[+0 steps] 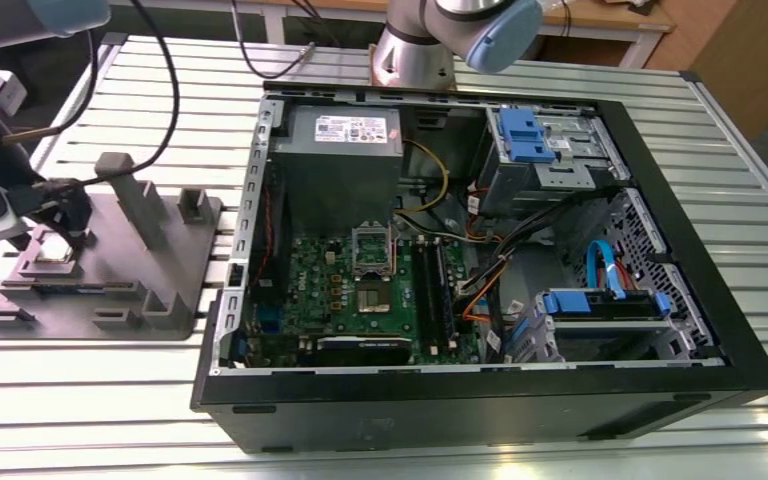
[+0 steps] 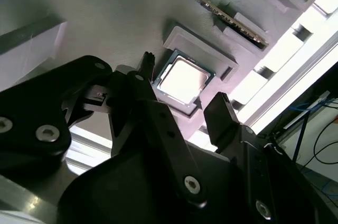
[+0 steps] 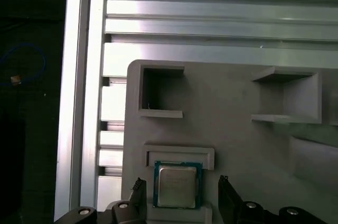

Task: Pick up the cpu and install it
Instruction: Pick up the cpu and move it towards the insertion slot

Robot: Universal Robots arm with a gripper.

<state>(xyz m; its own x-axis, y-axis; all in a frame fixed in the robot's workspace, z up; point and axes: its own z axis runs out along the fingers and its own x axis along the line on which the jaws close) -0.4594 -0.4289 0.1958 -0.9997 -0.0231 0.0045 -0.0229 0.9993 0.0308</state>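
Note:
The cpu (image 3: pixel 177 186) is a small square chip with a silvery top. It lies flat in a shallow pocket of the grey fixture plate (image 3: pixel 237 145). In both wrist views my gripper (image 3: pixel 180 183) is open, with one dark fingertip (image 3: pixel 138 185) on each side of the chip and a small gap to it. The second wrist view shows the cpu (image 2: pixel 182 80) between the fingertips (image 2: pixel 219 102) of the gripper (image 2: pixel 184 79). In the exterior view the gripper (image 1: pixel 71 238) hangs low over the cpu (image 1: pixel 52 251) at the left of the plate (image 1: pixel 131 270).
An open computer case (image 1: pixel 491 400) lies to the exterior view's right of the plate. Inside it are the green motherboard (image 1: pixel 344 290) and the raised socket frame (image 1: pixel 372 243). Upright grey posts (image 1: pixel 128 195) rise from the plate. Cables (image 1: pixel 157 90) trail across the slatted metal table (image 1: pixel 117 400).

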